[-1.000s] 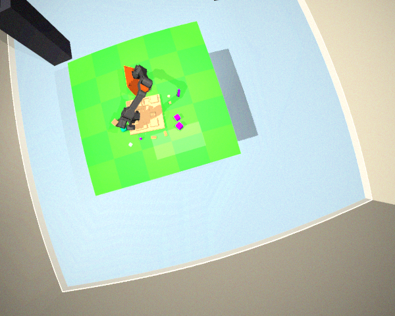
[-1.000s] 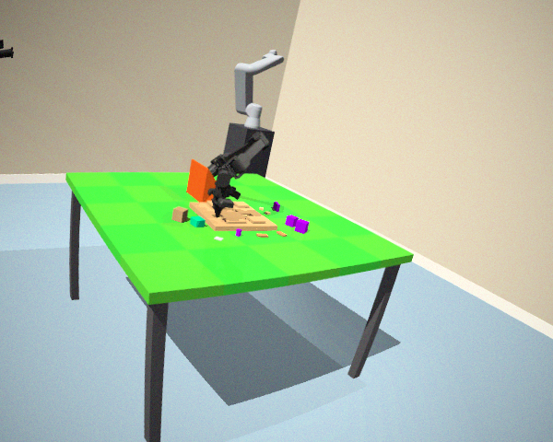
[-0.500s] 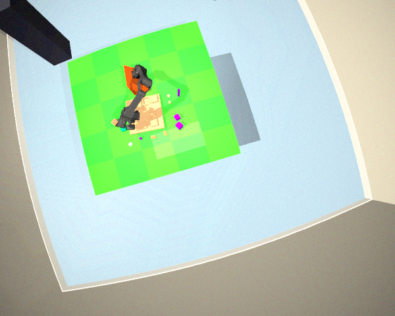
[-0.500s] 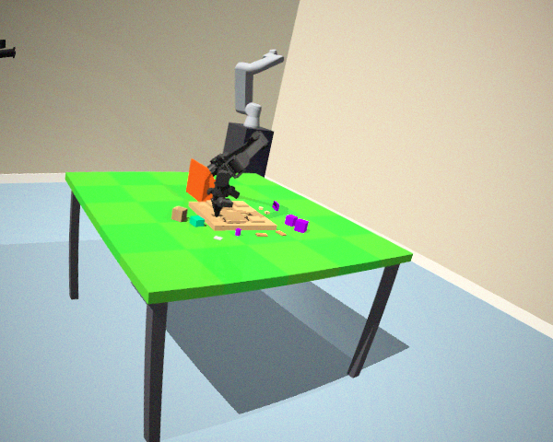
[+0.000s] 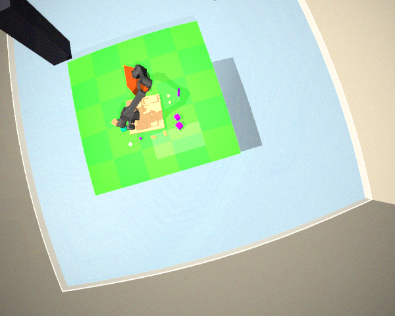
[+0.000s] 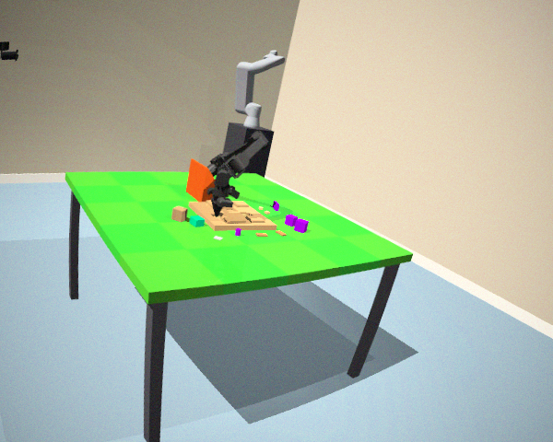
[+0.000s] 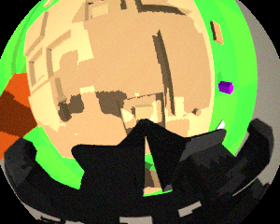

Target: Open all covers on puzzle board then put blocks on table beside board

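Note:
The tan puzzle board (image 5: 146,130) (image 6: 245,227) (image 7: 126,47) lies flat, with raised covers and recesses. My gripper (image 6: 217,214) (image 7: 144,121) is shut and empty, low over the board's left side in the exterior view. In the wrist view its tips are just in front of a square recess, partly hidden by the fingers. A teal block (image 5: 123,129) (image 6: 196,221) and a tan cube (image 5: 114,121) (image 6: 180,213) rest on the table left of the board. Two purple cubes (image 5: 179,126) (image 6: 300,225) rest to its right. Which covers stand open is unclear.
An orange panel (image 5: 131,81) (image 6: 199,180) (image 7: 9,103) stands behind the board. A small purple piece (image 5: 140,138) (image 6: 238,231) (image 7: 225,87), a white piece (image 5: 130,144) (image 6: 217,238) and flat tan pieces (image 5: 153,137) (image 6: 261,234) lie before it. A thin purple piece (image 5: 178,92) (image 6: 276,205) is at the right.

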### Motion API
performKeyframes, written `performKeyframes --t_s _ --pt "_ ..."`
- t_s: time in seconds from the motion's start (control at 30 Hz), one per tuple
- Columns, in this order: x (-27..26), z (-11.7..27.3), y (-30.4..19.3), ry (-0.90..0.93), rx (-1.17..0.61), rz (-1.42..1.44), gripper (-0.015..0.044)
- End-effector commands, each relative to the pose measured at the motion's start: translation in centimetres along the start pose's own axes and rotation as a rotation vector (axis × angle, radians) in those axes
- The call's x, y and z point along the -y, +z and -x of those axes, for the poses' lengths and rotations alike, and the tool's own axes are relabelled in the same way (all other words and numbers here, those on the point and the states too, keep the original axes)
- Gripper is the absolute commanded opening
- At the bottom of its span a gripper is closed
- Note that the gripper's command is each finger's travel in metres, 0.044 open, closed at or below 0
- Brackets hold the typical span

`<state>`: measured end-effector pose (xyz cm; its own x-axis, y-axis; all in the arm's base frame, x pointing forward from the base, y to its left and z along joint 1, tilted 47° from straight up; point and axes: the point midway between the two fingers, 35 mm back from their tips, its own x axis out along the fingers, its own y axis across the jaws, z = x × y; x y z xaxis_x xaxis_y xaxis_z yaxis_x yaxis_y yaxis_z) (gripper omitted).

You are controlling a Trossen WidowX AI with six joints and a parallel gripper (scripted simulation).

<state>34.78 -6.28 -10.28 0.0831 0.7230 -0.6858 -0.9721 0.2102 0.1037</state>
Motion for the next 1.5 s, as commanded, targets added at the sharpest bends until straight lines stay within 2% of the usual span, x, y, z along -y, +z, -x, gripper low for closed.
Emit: performKeyframes --t_s 0.0,0.3,0.37,0.5,0.67,1.47 --pt "0.0 0.3 0.2 0.001 -0.001 0.002 0.0000" --pt "0.1 1.2 0.8 0.004 -0.002 0.002 0.0000" --pt "0.0 1.1 0.5 0.008 0.002 -0.007 0.0053" --pt "0.1 3.8 0.7 0.006 -0.002 -0.003 0.0144" --pt "0.1 6.3 0.9 0.005 -0.004 0.002 0.0144" --pt "0.1 5.6 0.8 0.004 -0.005 -0.289 0.0144"
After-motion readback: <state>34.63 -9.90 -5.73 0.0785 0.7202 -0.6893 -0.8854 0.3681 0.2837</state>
